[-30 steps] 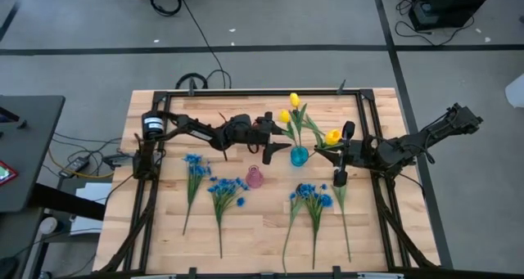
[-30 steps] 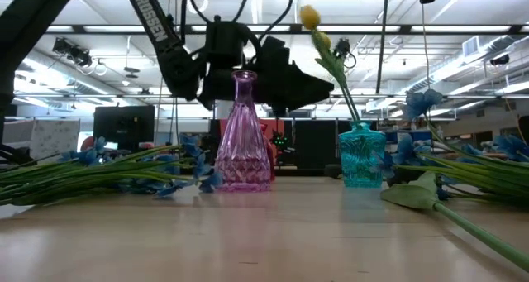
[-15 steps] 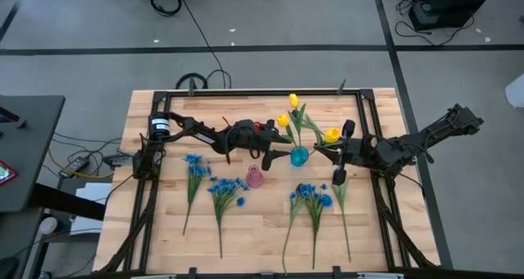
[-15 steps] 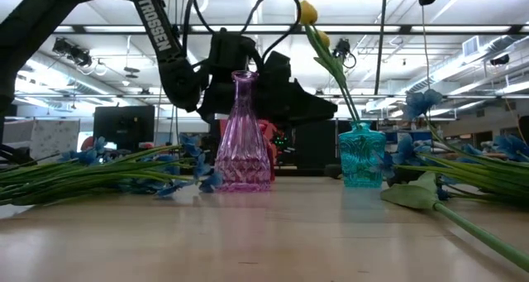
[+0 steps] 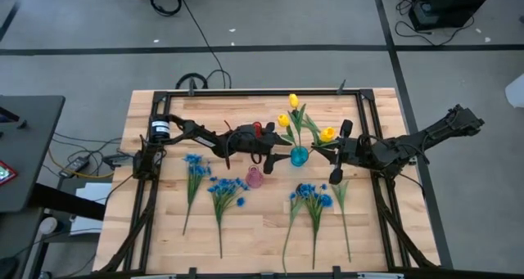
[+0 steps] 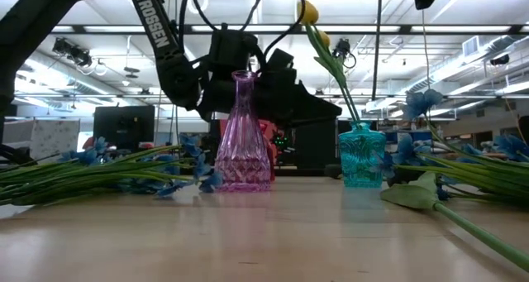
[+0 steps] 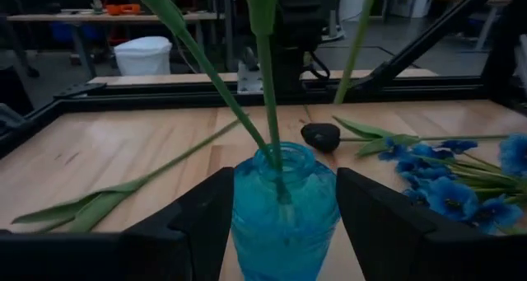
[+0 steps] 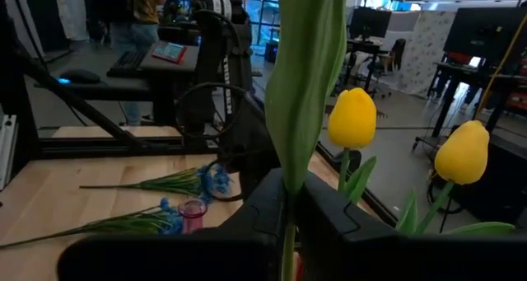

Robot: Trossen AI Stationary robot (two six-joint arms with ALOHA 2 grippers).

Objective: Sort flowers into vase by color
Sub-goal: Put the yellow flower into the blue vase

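High view: the left arm's fingers [image 5: 281, 152] had advanced until they stood parted just short of the turquoise glass vase [image 5: 299, 156] holding two yellow tulips [image 5: 294, 100], seemingly to steady it. The right arm's fingers [image 5: 331, 146], clenched on a third yellow tulip [image 5: 327, 134], had edged nearer. The pink glass vase [image 5: 255, 177] stood empty; blue flower bunches [image 5: 195, 168] lay on the bench [image 5: 164, 230].

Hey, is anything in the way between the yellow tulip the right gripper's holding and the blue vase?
Nothing visible blocks it. The right gripper holds the yellow tulip beside the blue vase; the left gripper is open just short of the vase, with two tulips already inside.
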